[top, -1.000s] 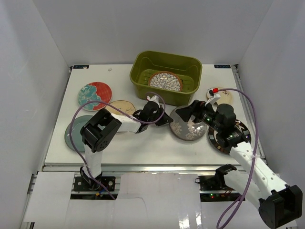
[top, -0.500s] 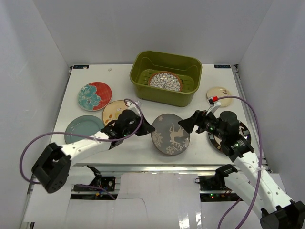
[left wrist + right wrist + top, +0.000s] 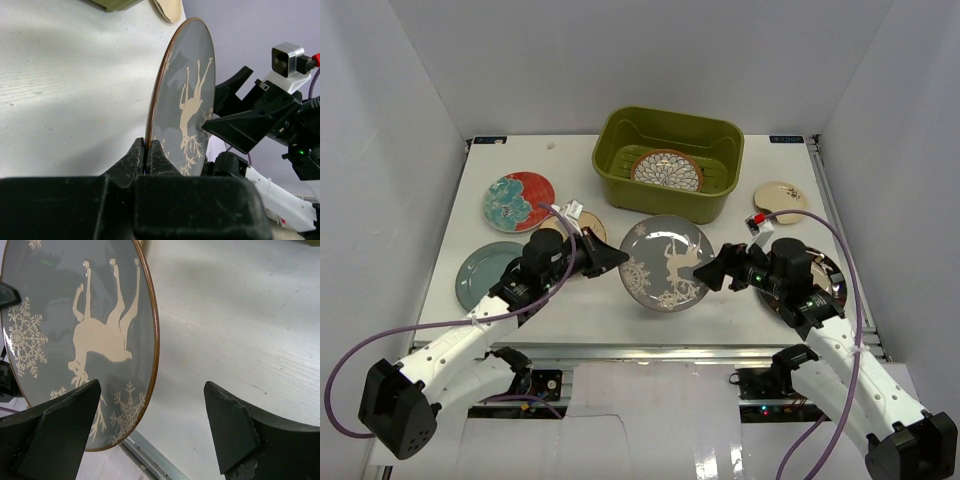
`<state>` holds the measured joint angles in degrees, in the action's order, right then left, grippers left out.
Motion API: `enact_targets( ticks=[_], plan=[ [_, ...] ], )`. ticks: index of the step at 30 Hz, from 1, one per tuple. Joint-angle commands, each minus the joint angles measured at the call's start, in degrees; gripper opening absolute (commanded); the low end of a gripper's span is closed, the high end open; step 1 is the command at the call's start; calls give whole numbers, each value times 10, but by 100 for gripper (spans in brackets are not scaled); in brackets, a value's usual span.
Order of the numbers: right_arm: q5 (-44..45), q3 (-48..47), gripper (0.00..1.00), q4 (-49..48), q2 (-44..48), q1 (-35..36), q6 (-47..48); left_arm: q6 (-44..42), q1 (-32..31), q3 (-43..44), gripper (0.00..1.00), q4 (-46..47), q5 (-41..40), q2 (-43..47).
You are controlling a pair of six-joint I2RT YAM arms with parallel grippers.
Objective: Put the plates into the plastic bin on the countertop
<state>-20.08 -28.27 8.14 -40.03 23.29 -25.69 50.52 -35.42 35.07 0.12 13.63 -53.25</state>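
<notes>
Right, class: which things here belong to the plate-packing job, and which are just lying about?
Job: deer plate, green bin, petal plate, floral plate, blue-grey plate, cream plate, dark plate.
Lying about: purple cables.

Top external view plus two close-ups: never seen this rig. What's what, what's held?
Two robot arms are bolted at the near edge of the countertop. The wide picture comes from a fixed camera above and behind them; each close-up from a wrist camera. The left end effector pinches the rim of the grey deer plate, holding it up on edge. The right end effector is open beside it. A white petal plate lies in the green bin. On the countertop: floral plate, blue-grey plate, tan plate, cream plate, and a dark-rimmed plate partly under the right arm.
</notes>
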Motion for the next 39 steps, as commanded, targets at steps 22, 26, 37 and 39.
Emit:
enact_targets(
  ticks=[22, 26, 37, 39],
  plan=[
    [-66, -242, 8, -271, -208, -11, -136, -147, 20, 128, 95, -149, -20, 58],
    [-13, -390, 8, -263, -307, -24, -116, -203, 21, 129, 98, -225, -69, 94],
    [53, -690, 8, -123, -597, -58, -59, -228, 21, 18, 98, -227, -117, 178],
    [63, -723, 8, -112, -634, -61, -56, -232, 21, 15, 98, -227, -117, 180]
  ],
)
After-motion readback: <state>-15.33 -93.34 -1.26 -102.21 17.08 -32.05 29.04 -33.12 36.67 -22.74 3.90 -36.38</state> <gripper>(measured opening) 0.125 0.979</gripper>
